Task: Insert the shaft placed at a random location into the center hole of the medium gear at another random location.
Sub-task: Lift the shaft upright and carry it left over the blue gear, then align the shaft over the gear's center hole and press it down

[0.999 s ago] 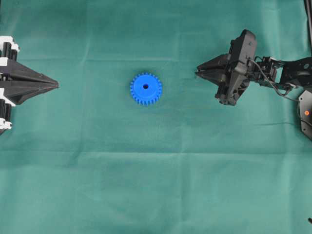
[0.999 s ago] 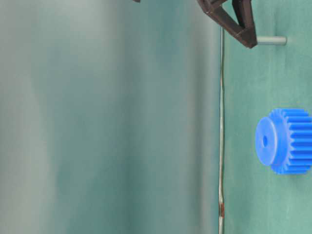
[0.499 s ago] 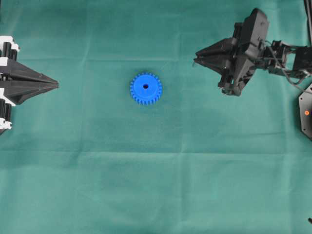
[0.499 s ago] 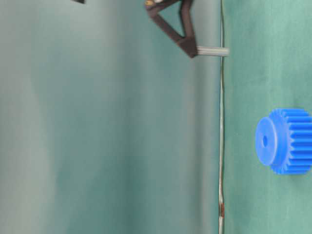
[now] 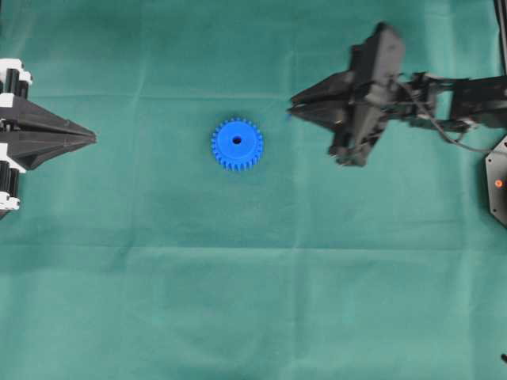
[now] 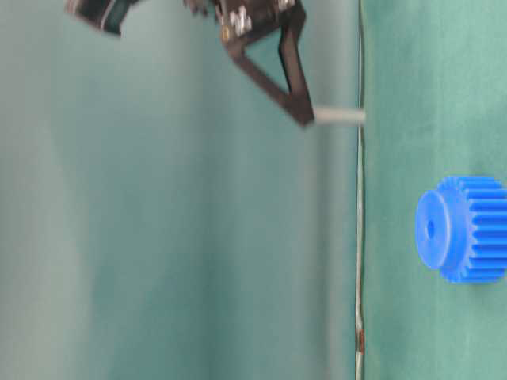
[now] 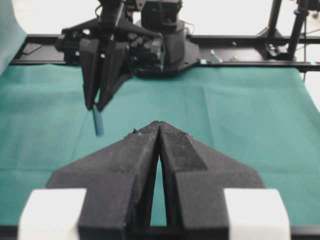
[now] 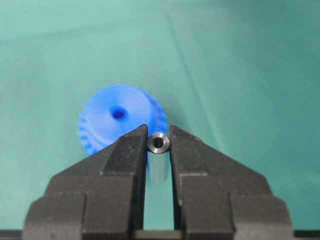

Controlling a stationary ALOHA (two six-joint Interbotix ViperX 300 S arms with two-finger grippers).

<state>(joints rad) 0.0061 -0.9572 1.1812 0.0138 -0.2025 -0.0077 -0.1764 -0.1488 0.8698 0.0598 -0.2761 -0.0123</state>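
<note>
The blue medium gear (image 5: 237, 144) lies flat on the green cloth, its dark center hole (image 5: 237, 140) facing up; it also shows in the table-level view (image 6: 463, 229) and the right wrist view (image 8: 120, 120). My right gripper (image 5: 291, 108) is shut on the silvery shaft (image 8: 159, 143), held above the cloth to the right of the gear. The shaft hangs from the fingertips in the table-level view (image 6: 339, 116) and the left wrist view (image 7: 98, 122). My left gripper (image 5: 92, 138) is shut and empty at the far left, its tips (image 7: 159, 124) together.
The green cloth (image 5: 253, 301) covers the table. The right arm's base and black frame (image 7: 225, 42) stand at the far side. A black round part (image 5: 497, 186) sits at the right edge.
My right gripper lifted the shaft off the cloth and moved left toward the gear with it. The gear and the left gripper have not moved.
</note>
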